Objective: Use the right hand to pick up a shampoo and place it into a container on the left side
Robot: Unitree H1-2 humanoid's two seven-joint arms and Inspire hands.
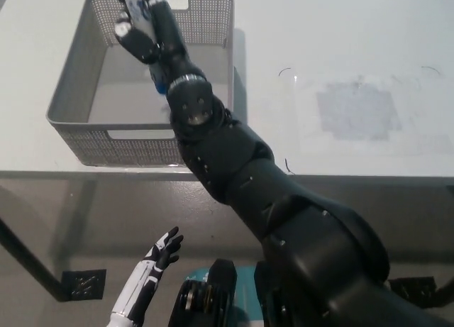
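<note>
Shampoo (157, 80) is largely in view: its white body with blue print shows between the thumb and fingers of the black right hand (140, 30), its blue end by the wrist. You see that hand from behind, reaching over the grey mesh container (71, 93), its fingers curled around the bottle and holding it. The bottle is held between thumb and fingers, above the container. The black arm crosses the container's near right corner and covers it. Far below and nearer you, past the white table (340, 29) edge, the white left hand (164, 250) rests with fingers loosely spread, holding nothing.
</note>
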